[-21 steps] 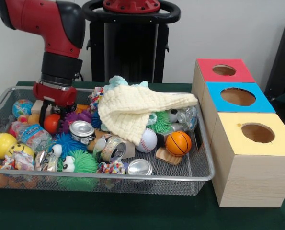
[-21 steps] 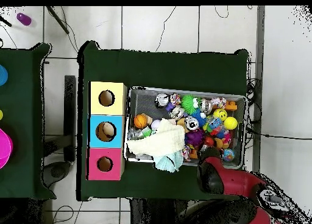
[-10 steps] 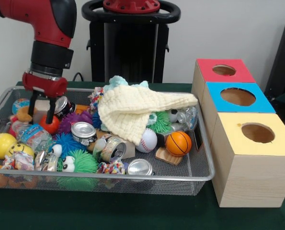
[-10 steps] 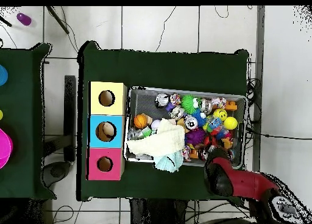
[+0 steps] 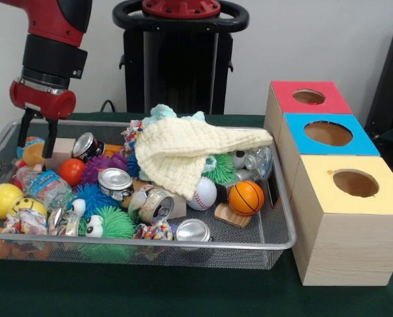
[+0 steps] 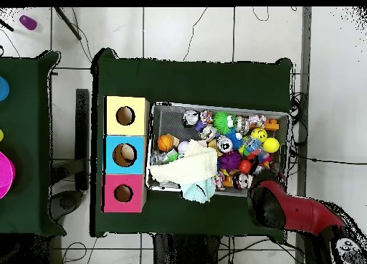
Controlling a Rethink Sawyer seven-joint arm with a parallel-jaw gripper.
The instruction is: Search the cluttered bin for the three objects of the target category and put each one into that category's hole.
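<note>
My gripper [image 5: 36, 141] hangs open and empty above the far left corner of the wire mesh bin [image 5: 283, 228]. Its fingertips [image 5: 50, 146] hover over a wooden block [image 5: 61, 150] and a small globe ball [image 5: 30, 142]. A red-orange ball [image 5: 71, 171] lies just right of and below them. Also in the bin are a basketball [image 5: 246, 197], a baseball [image 5: 203, 193], a yellow ball [image 5: 2, 200], several cans [image 5: 113, 179], spiky toys [image 5: 113, 223] and a pale yellow cloth [image 5: 183, 152]. In the overhead view the red arm [image 6: 290, 212] covers the gripper.
Three boxes with round holes stand right of the bin: red [image 5: 308, 97], blue [image 5: 327, 133], yellow [image 5: 355, 183]. Overhead they line up as yellow [image 6: 125, 115], blue [image 6: 124, 154], red [image 6: 123, 194] beside the bin [image 6: 218, 107]. The cloth drapes over the bin's middle.
The gripper has risen and drifted left in the front view, away from the red-orange ball, which stays in the bin. A can behind that ball is uncovered.
</note>
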